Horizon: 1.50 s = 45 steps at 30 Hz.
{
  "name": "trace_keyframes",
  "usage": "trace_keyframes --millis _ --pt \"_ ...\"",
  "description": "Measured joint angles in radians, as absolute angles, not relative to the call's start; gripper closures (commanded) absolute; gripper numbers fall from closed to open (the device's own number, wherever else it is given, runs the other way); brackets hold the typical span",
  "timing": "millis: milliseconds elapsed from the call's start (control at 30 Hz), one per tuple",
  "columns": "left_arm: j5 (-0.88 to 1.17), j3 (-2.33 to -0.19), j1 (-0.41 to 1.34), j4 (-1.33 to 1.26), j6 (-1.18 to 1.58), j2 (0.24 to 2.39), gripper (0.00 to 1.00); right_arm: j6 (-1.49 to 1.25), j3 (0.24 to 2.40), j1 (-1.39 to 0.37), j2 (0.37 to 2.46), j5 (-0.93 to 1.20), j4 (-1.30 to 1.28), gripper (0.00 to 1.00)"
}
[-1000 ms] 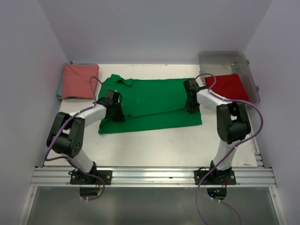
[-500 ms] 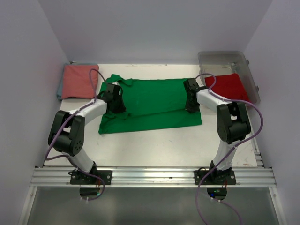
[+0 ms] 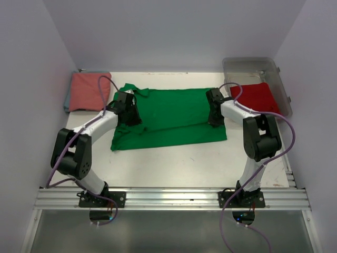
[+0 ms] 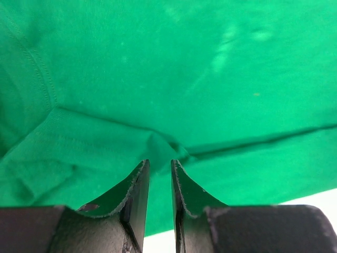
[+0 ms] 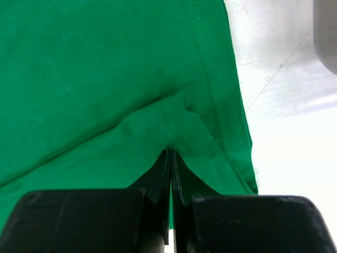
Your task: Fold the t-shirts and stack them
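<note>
The green t-shirt point(image 3: 168, 118) lies across the middle of the table with its near side folded over in a strip, collar at the left. My left gripper point(image 3: 128, 112) is over its left part near the collar. In the left wrist view the jaws point(image 4: 159, 162) stand a narrow gap apart just above the cloth point(image 4: 174, 63), with a small pucker ahead of the tips. My right gripper point(image 3: 213, 113) is at the shirt's right hem. In the right wrist view it point(image 5: 171, 153) is shut, pinching a fold of the green cloth point(image 5: 105, 79). The salmon-pink t-shirt point(image 3: 87, 90) lies folded at the back left. The red t-shirt point(image 3: 259, 97) lies in a bin.
A clear plastic bin point(image 3: 247, 61) stands at the back right and holds the red shirt. White walls close in the left, back and right sides. Bare white table point(image 3: 179, 163) lies between the green shirt and the arm bases.
My left gripper has moved toward the back of the table, along the shirt's left side toward the collar. The right gripper and the shirts have not moved.
</note>
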<state>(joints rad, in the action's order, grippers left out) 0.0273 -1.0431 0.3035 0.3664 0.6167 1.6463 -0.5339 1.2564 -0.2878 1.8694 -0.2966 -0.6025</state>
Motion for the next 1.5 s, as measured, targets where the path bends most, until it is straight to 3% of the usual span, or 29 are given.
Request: trace_keyframes --millis 200,933,1033,1100,1500 --pt "0.039 -1.031 0.303 0.376 0.616 1.574 0.73 -0.534 1.256 -0.287 1.89 -0.296 -0.596 1.0" --pt "0.094 -1.005 0.328 0.402 0.556 1.689 0.73 -0.534 1.256 -0.288 1.892 -0.296 -0.591 1.0" --pt "0.093 -1.005 0.329 0.402 0.556 1.699 0.82 -0.534 1.256 -0.288 1.892 -0.297 -0.591 1.0" --pt "0.09 -1.005 0.329 0.4 0.555 1.711 1.0 -0.534 1.256 -0.288 1.892 -0.297 -0.591 1.0" --pt "0.031 -1.112 0.333 0.406 0.536 1.759 1.0 -0.534 1.256 -0.287 1.892 -0.297 -0.591 1.0"
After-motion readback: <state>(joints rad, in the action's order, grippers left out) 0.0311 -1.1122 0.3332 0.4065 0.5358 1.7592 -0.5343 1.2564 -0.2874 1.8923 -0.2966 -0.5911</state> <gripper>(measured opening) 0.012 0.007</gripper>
